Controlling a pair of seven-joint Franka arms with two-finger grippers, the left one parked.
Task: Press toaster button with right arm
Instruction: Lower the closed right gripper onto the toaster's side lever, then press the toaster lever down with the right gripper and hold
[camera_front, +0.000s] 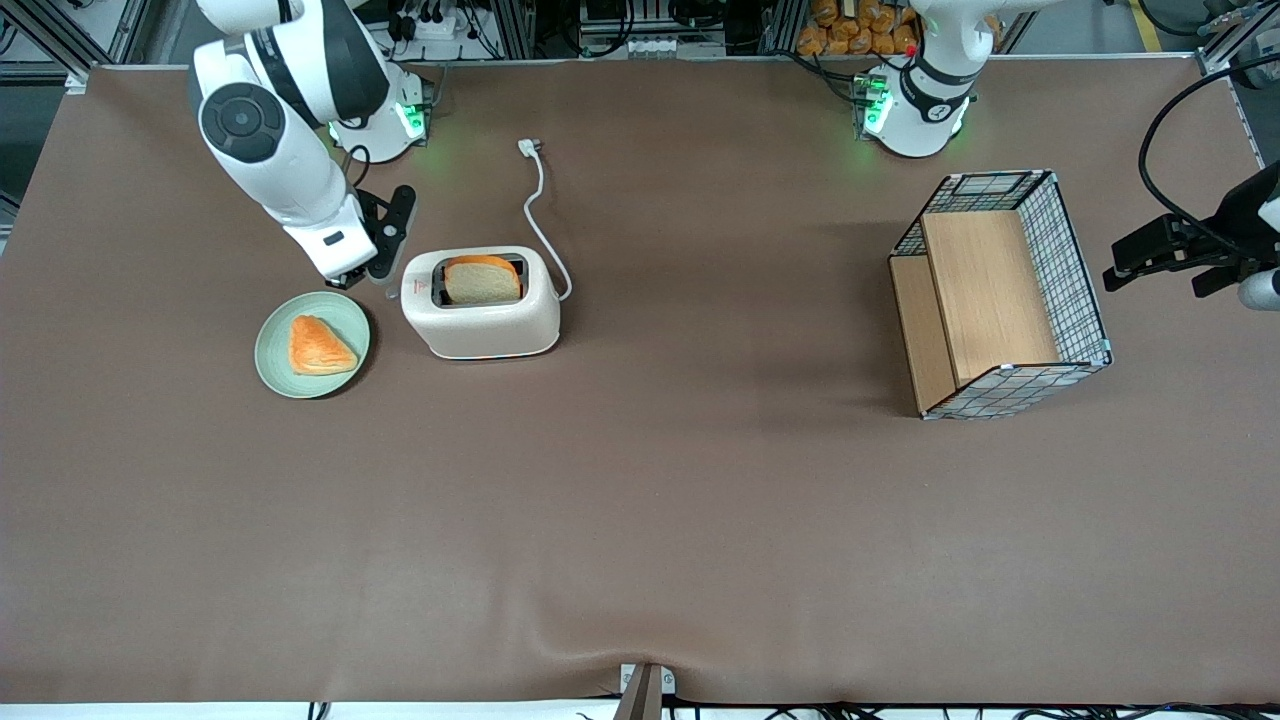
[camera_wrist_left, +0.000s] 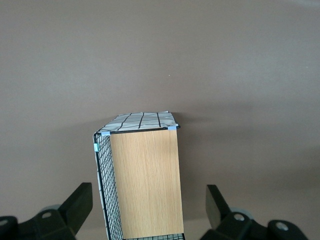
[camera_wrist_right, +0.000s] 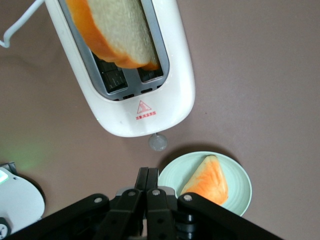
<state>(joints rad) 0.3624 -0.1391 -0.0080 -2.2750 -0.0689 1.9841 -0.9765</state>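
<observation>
The cream-white toaster (camera_front: 482, 305) (camera_wrist_right: 131, 75) stands on the brown table with a bread slice (camera_front: 482, 281) (camera_wrist_right: 116, 31) upright in one slot. Its small grey button (camera_wrist_right: 158, 142) sticks out of the narrow end that faces the green plate. My right arm (camera_front: 275, 140) reaches down beside that end. The black gripper (camera_front: 383, 272) (camera_wrist_right: 148, 173) is shut, fingers pressed together with nothing between them, hanging well above the button and off to its side. The white cord and plug (camera_front: 528, 148) trail from the toaster toward the arm bases.
A light green plate (camera_front: 275, 345) (camera_wrist_right: 175, 172) with a triangular orange pastry (camera_front: 318, 347) (camera_wrist_right: 207, 180) lies close beside the toaster's button end, under the gripper. A wire-and-wood basket (camera_front: 1000, 295) (camera_wrist_left: 142, 175) lies toward the parked arm's end of the table.
</observation>
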